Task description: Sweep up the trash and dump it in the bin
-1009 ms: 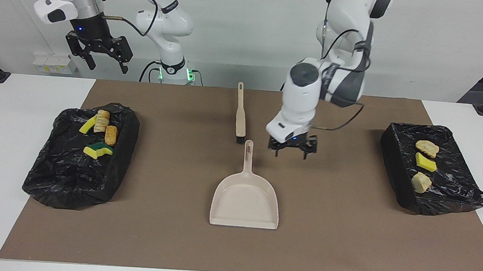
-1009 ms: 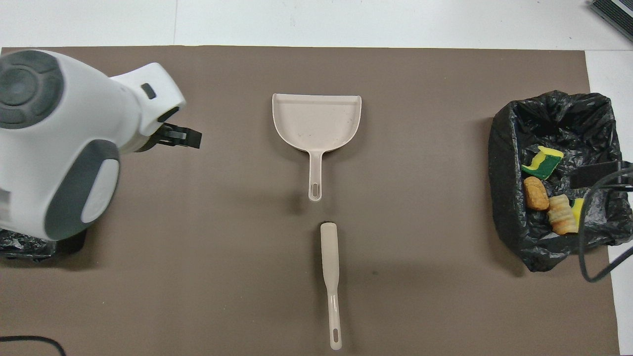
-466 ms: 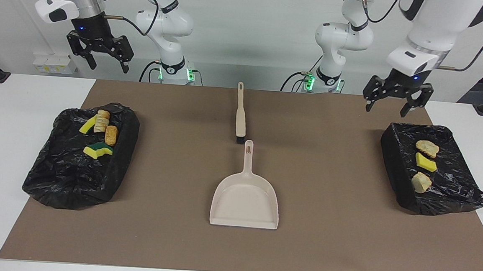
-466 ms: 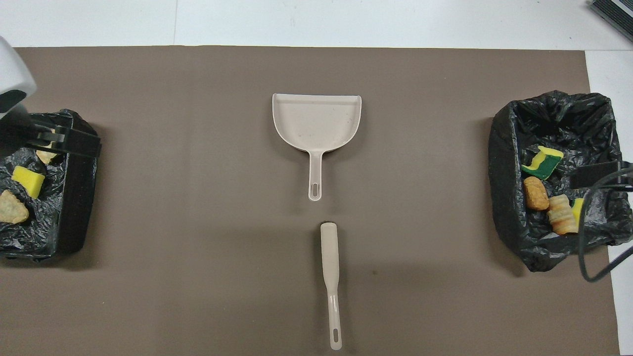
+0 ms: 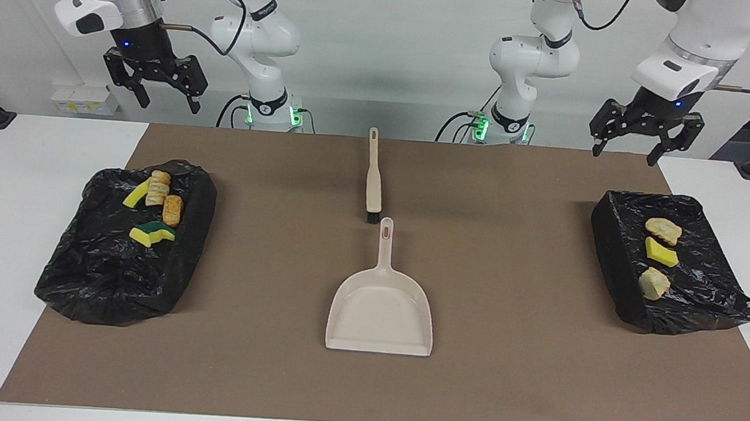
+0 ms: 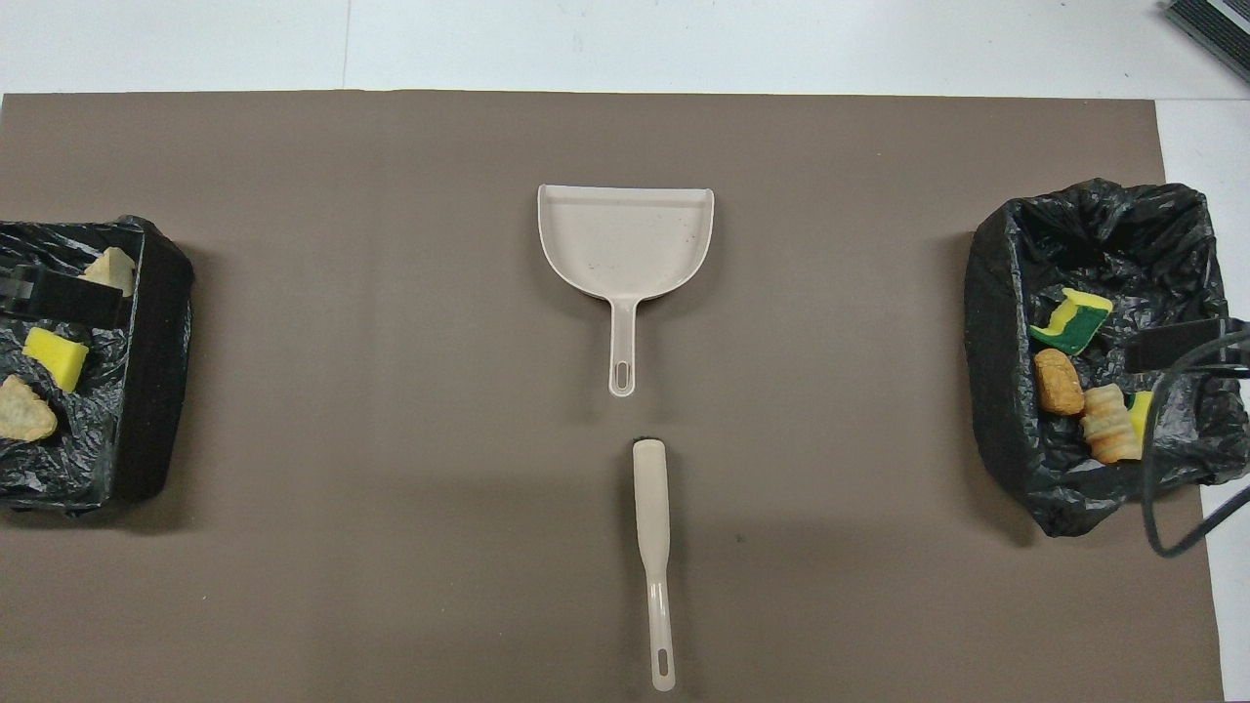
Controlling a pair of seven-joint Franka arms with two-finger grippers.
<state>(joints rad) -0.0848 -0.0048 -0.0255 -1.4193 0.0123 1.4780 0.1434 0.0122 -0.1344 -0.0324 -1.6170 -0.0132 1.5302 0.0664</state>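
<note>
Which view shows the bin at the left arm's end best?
The facing view: the whole bin shows, with its three scraps unobstructed. In the overhead view that bin is cut off at the frame edge, and the left gripper's fingertip covers part of its contents.

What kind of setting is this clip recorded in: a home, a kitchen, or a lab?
Most likely a robotics lab bench: a white table under a brown mat, staged with a dustpan, hand brush and two bag-lined bins holding food and sponge scraps.

Robot lab, two bench-mounted arms (image 5: 255,34), plain white wall, brown mat (image 5: 503,348) on table
</note>
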